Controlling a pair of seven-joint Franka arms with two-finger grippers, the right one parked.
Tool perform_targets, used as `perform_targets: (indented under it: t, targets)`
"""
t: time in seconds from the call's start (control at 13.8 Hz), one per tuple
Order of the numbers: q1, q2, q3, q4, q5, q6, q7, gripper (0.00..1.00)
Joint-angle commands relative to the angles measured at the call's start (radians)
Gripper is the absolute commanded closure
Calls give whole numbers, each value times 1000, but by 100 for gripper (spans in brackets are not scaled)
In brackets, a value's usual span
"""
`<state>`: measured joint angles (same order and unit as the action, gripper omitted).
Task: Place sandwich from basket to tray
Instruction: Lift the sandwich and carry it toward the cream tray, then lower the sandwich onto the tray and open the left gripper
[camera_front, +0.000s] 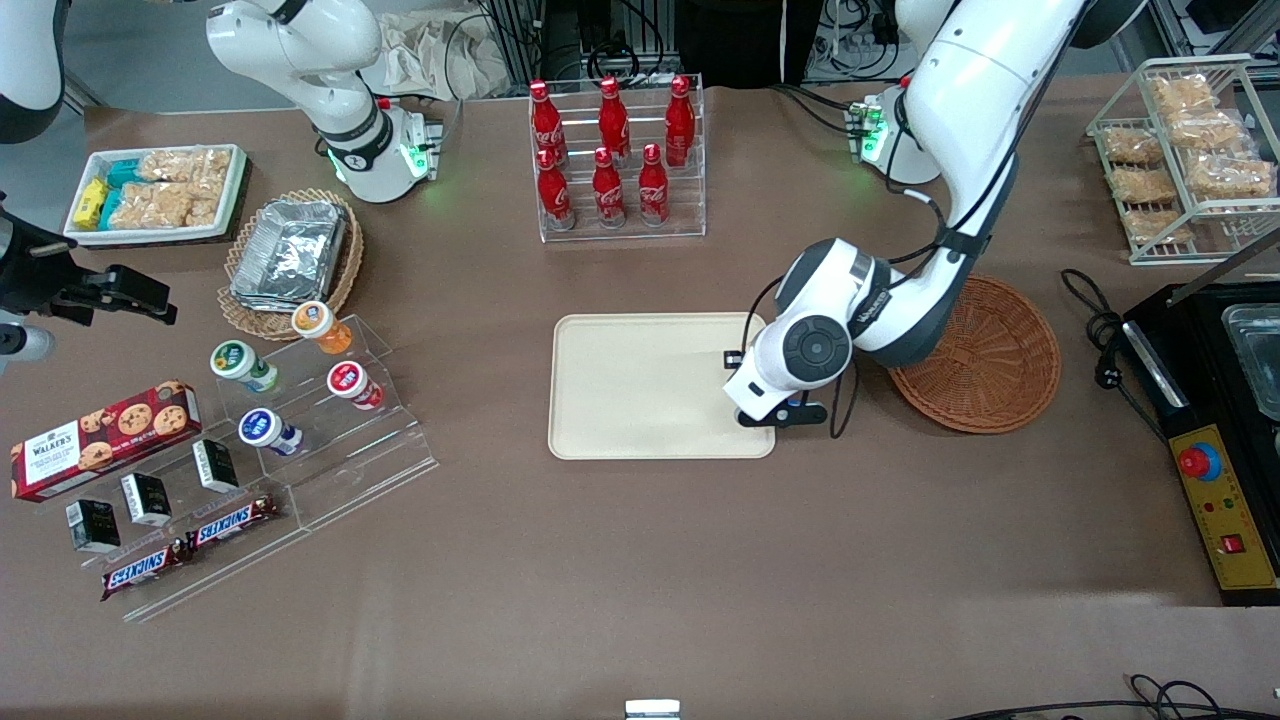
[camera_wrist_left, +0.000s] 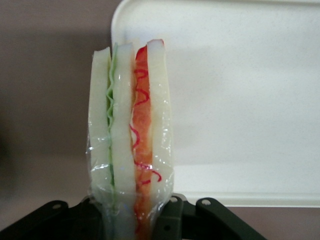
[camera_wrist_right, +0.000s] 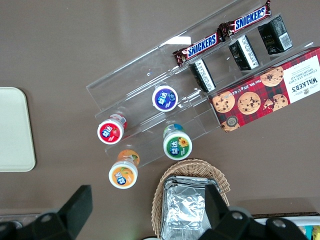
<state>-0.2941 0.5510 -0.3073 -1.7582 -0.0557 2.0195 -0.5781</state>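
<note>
The sandwich (camera_wrist_left: 131, 130), a plastic-wrapped wedge of white bread with green and red-orange filling, is held upright between my gripper's black fingers (camera_wrist_left: 172, 220). My gripper (camera_front: 765, 412) is shut on the sandwich and hovers over the corner of the beige tray (camera_front: 640, 385) nearest the basket, its own body hiding the sandwich in the front view. The tray (camera_wrist_left: 235, 105) is bare beside the sandwich. The reddish-brown wicker basket (camera_front: 990, 355) sits beside the tray toward the working arm's end, with nothing visible in it.
A clear rack of red cola bottles (camera_front: 615, 160) stands farther from the front camera than the tray. A foil-filled pale basket (camera_front: 290, 255), small gum bottles and snack bars on acrylic steps (camera_front: 290, 420) lie toward the parked arm's end. A black appliance (camera_front: 1215, 400) flanks the basket.
</note>
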Motion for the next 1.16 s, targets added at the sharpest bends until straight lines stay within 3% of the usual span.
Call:
perform_targets:
  t: [0.0,0.51,0.58,0.65,0.8,1.09]
  targets:
    - [-32,38,4,29,22,30,-26,69]
    - [-36,84,4,34,60,51,-25,66]
    - [-36,86,4,34,60,53,-25,59]
    - [-36,86,4,36,60,53,-25,37]
    - [-40,86,4,39,60,53,-25,1]
    - [-40,67,5,39,60,41,-25,1]
